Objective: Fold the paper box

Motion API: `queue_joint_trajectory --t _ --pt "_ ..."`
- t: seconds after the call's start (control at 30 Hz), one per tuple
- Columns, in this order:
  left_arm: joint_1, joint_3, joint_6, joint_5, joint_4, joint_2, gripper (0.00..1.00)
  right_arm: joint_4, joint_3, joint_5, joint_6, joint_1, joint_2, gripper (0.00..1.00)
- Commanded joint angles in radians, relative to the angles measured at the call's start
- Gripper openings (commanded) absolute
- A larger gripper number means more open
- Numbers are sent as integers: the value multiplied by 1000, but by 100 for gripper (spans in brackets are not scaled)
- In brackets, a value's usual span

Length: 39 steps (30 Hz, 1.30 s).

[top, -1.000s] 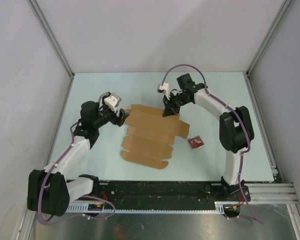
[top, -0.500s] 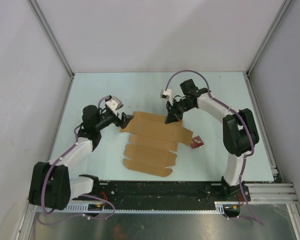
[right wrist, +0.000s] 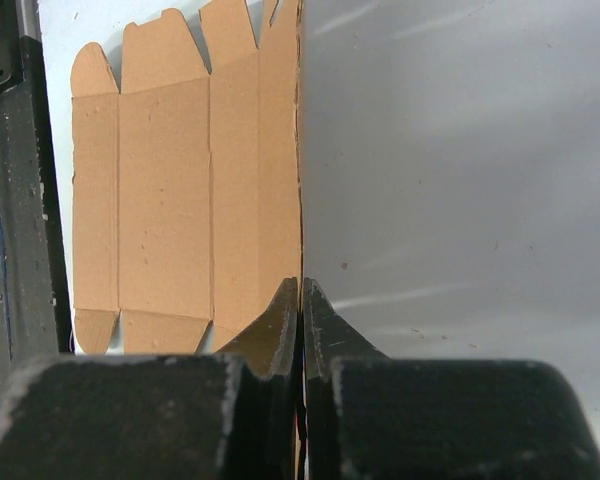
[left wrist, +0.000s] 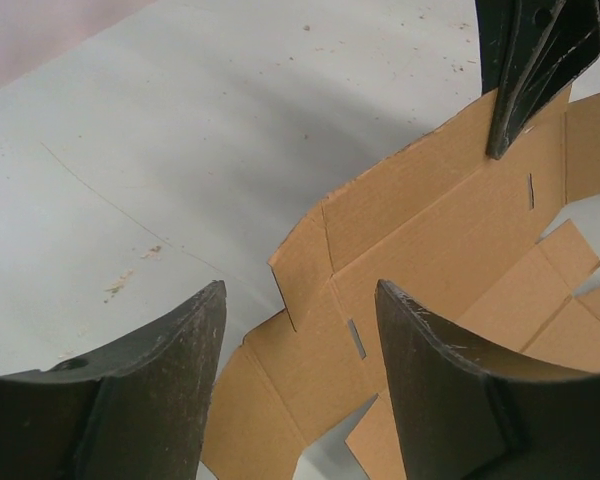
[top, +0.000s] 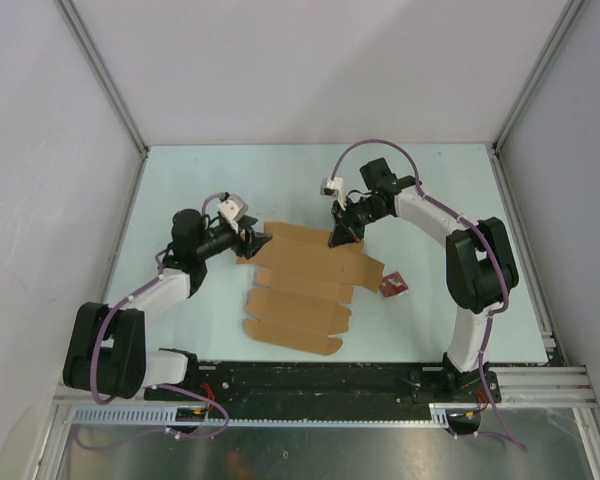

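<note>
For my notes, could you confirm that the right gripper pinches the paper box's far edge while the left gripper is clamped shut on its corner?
Not quite: the left gripper stands open at the corner of the paper box, gripping nothing, as the left wrist view shows. The right gripper pinches the far edge.

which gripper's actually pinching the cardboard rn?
The right gripper: jaws shut on the paper box's raised far edge. The left gripper hangs open at its corner, clamping nothing.
</note>
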Motion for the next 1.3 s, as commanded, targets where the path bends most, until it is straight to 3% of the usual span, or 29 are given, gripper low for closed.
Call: queue_joint_trajectory --t 0.0,0.17,0.6,0.97,1.27 --pt "5 28 -53 29 38 23 65 32 -2 -32 21 6 -46 0" --pt "1 40 -71 16 38 42 59 43 0 -27 33 17 -42 0" --pt "-83 30 -56 -104 38 20 28 99 -5 11 97 22 -40 0" --pt "-238 -1 35 -490 36 -33 16 172 -12 66 179 32 -37 0" --pt "-284 34 49 -584 15 14 16 184 -14 76 192 37 -42 0"
